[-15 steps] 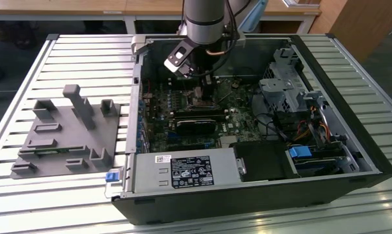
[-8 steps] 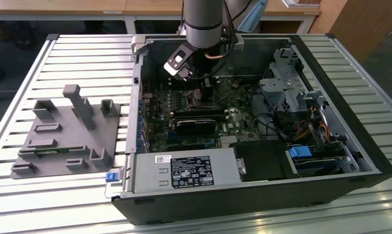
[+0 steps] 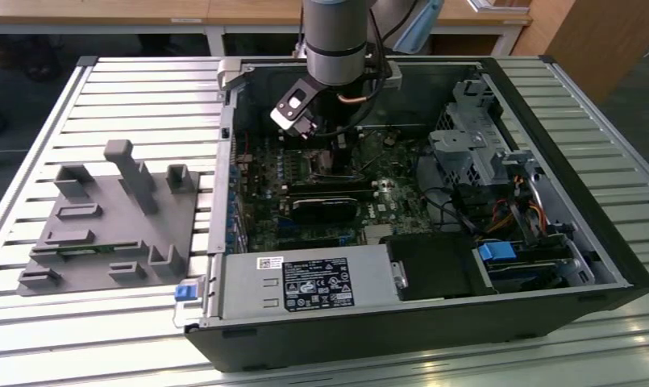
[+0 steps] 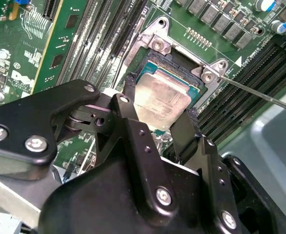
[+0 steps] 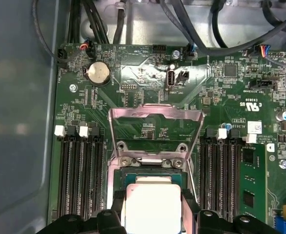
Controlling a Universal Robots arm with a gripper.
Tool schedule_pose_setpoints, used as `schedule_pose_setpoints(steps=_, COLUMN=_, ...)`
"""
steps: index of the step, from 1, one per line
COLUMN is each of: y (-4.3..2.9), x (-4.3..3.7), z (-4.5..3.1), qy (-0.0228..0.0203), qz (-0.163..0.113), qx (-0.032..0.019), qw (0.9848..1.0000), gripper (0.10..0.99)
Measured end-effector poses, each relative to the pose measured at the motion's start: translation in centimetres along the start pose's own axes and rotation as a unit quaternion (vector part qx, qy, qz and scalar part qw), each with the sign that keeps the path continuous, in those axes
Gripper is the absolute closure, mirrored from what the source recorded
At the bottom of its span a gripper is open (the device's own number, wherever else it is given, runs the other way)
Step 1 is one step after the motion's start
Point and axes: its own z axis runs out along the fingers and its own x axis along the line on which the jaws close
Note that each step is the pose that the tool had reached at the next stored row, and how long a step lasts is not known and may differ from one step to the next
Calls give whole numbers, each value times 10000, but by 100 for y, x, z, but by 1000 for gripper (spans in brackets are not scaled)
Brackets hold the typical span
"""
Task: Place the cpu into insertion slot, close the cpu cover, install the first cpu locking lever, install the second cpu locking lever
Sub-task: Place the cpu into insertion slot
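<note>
While clamping the cpu (image 5: 153, 207) in the claw (image 5: 153, 202), holding it at the slot (image 5: 148, 173); leaving cover (image 5: 155, 113) raised, levers (image 4: 260, 93) undone.

Soft, even light washes the slatted desk (image 3: 109, 89); the case (image 3: 410, 339) interior sits shadowed, glare flashing off the cpu cover (image 5: 155, 113).

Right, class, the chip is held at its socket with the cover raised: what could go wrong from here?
1. The cpu sits between the fingers right at the insertion slot; if it goes down tilted or off-square, it may not seat and could harm the contacts.
2. The cpu cover stands raised just beyond the slot, so the fingers could knock it.
3. The thin locking lever juts out beside the slot and might snag.
</note>
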Motion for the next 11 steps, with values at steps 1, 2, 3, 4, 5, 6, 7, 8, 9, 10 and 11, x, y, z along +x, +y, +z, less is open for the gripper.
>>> schedule_pose_setpoints(steps=1, y=-1, x=0, z=9, qy=0, qz=0, qx=0, qw=10000, gripper=549)
schedule_pose_setpoints(steps=2, y=-3, x=0, z=15, qy=-1, qz=1, qx=0, qw=10000, gripper=549)
schedule_pose_setpoints(steps=3, y=-6, x=0, z=20, qy=0, qz=1, qx=0, qw=10000, gripper=549)
schedule_pose_setpoints(steps=4, y=-8, x=0, z=24, qy=-1, qz=1, qx=0, qw=10000, gripper=549)
schedule_pose_setpoints(steps=5, y=-10, x=0, z=29, qy=-1, qz=2, qx=0, qw=10000, gripper=549)
schedule_pose_setpoints(steps=6, y=-12, x=1, z=33, qy=-2, qz=6, qx=0, qw=10000, gripper=549)
schedule_pose_setpoints(steps=7, y=-14, x=2, z=37, qy=-3, qz=19, qx=0, qw=10000, gripper=549)
schedule_pose_setpoints(steps=8, y=-16, x=2, z=41, qy=-4, qz=33, qx=0, qw=10000, gripper=549)
schedule_pose_setpoints(steps=9, y=-18, x=4, z=45, qy=-6, qz=49, qx=0, qw=10000, gripper=549)
schedule_pose_setpoints(steps=10, y=-19, x=5, z=50, qy=-7, qz=63, qx=-1, qw=10000, gripper=549)
schedule_pose_setpoints(steps=11, y=-19, x=6, z=54, qy=-7, qz=73, qx=-1, qw=10000, gripper=549)
